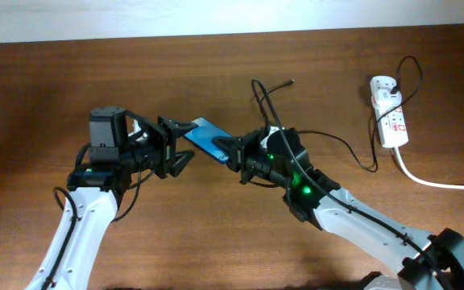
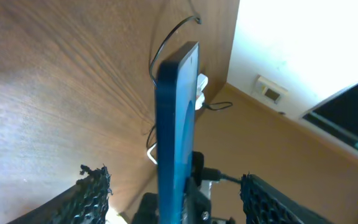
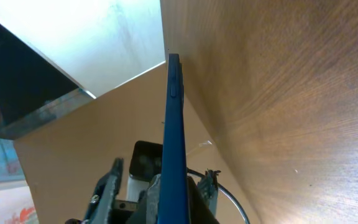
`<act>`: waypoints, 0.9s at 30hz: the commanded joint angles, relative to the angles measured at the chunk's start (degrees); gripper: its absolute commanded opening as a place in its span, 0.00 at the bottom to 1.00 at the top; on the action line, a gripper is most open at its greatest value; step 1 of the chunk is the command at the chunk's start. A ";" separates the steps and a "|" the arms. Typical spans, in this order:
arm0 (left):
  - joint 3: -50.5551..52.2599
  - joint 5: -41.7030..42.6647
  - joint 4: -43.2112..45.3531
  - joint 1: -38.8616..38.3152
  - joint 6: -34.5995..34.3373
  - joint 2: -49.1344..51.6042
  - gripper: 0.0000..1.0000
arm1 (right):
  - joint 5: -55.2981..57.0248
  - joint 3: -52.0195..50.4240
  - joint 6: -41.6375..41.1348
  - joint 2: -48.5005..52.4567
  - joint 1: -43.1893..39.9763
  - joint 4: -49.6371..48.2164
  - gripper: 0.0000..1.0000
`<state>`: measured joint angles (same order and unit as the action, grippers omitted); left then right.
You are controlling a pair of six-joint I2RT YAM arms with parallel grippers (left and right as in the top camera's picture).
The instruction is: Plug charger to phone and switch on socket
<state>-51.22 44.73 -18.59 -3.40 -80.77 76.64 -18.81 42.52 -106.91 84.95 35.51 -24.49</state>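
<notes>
Closest to the lens in both wrist views is the slim blue, black-edged smartphone [image 2: 174,124], seen edge-on and tipped up instead of lying flat. It sits around the middle of the brown wooden desk [image 1: 216,250], a bit nearer the far edge than the near one.

Starting from the left side of the desk: the left gripper [image 1: 182,145] has its black textured fingers [image 2: 95,186] spread wide, one on each side of the phone's left end. Neither one is touching it, as far as I can see.

The right gripper [image 1: 234,155] has the phone's other end pinched between its fingers.

The thin black charger cable [image 1: 341,145] loops up past the right gripper. Its small black connector tip [image 1: 290,81] lies loose on the wood toward the far edge, apart from the phone. The rest of it snakes off to the right.

The little white power strip with red markings [image 1: 389,113] lies near the far right corner. Its thick white cord [image 1: 437,183] trails to the right edge. Can't tell which way the switch is set.
</notes>
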 commanded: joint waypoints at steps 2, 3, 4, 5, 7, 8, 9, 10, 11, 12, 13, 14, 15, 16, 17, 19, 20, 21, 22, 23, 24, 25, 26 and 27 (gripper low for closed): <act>-0.44 -1.29 0.11 -0.33 -3.63 0.28 0.64 | -1.27 0.68 0.55 -0.57 2.75 -3.06 0.04; -0.44 -1.29 0.13 -0.33 -3.63 0.28 0.61 | -2.45 0.68 0.55 -0.57 2.99 -4.04 0.04; -0.44 -1.31 0.13 -0.33 -3.63 0.28 0.59 | -2.86 0.68 0.55 -0.57 3.17 -4.87 0.04; -0.44 -1.31 0.13 -0.33 -3.63 0.28 0.55 | -4.57 0.68 0.52 -0.57 3.23 -4.98 0.04; -0.44 -1.29 0.24 -0.66 -3.63 0.28 0.42 | -5.92 0.68 0.31 -0.57 3.23 -4.92 0.04; -0.44 -1.27 1.07 -1.14 -3.63 0.28 0.36 | -6.08 0.68 0.33 -0.57 3.21 -4.92 0.04; -0.44 -1.29 2.64 -1.90 -3.63 0.28 0.32 | -6.03 0.68 0.33 -0.57 3.21 -4.83 0.04; -0.44 -1.31 3.65 -2.49 -3.63 0.28 0.29 | -6.03 0.68 0.33 -0.57 3.21 -4.85 0.04; -0.44 -1.20 4.02 -2.62 -3.63 0.28 0.25 | -5.92 0.68 0.31 -0.57 3.21 -4.83 0.04; -0.44 -1.05 4.00 -2.62 -3.61 0.28 0.17 | -5.14 0.68 0.33 -0.57 3.21 -4.83 0.04; -0.44 -1.03 4.00 -2.62 -3.61 0.28 0.11 | -4.96 0.68 0.33 -0.57 3.21 -4.83 0.05; -0.44 -1.05 3.98 -2.62 -3.63 0.28 0.04 | -4.98 0.68 0.33 -0.57 3.21 -4.83 0.07; -0.44 -1.07 4.00 -2.62 -3.61 0.28 0.00 | -5.01 0.68 0.35 -0.57 3.21 -4.83 0.14; -0.44 -1.11 4.00 -2.62 -3.61 0.28 0.00 | -5.01 0.68 0.35 -0.57 3.21 -4.76 0.23; -0.44 -1.11 4.00 -2.62 -3.56 0.28 0.00 | -5.01 0.66 0.39 -0.57 3.21 -4.33 0.32; -0.44 -4.48 4.07 -2.45 -0.63 0.31 0.00 | -5.25 0.66 5.09 -0.57 3.08 -0.72 0.99; -0.44 -5.57 4.70 -1.79 1.64 0.52 0.00 | -2.25 0.66 12.50 -0.57 2.99 2.47 0.99; -0.46 -5.25 5.14 -0.98 2.75 1.09 0.00 | 1.33 0.66 17.46 -0.57 2.99 5.68 0.99; -0.46 -4.02 5.57 0.15 4.79 2.14 0.00 | 7.61 0.66 26.10 -0.57 2.99 9.90 0.99; -0.46 4.13 8.59 3.50 9.11 7.56 0.00 | 18.64 0.68 36.81 -0.57 2.99 14.95 0.99; -0.46 9.68 12.79 4.48 9.68 11.72 0.00 | 19.43 0.81 41.05 -0.70 2.16 15.50 0.98; -0.66 13.70 16.55 4.70 9.46 14.86 0.00 | 18.82 1.51 41.83 -0.94 0.87 17.92 0.98; -1.95 18.12 19.54 4.68 9.46 19.58 0.00 | 18.18 4.81 42.64 -1.25 -2.82 26.62 0.98; -4.72 22.47 19.85 4.66 9.55 24.83 0.00 | 18.18 10.21 46.93 -1.22 -7.23 36.76 0.98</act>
<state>-51.11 53.23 -0.71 1.19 -72.12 94.56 -2.94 45.60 -69.21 84.16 34.72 0.36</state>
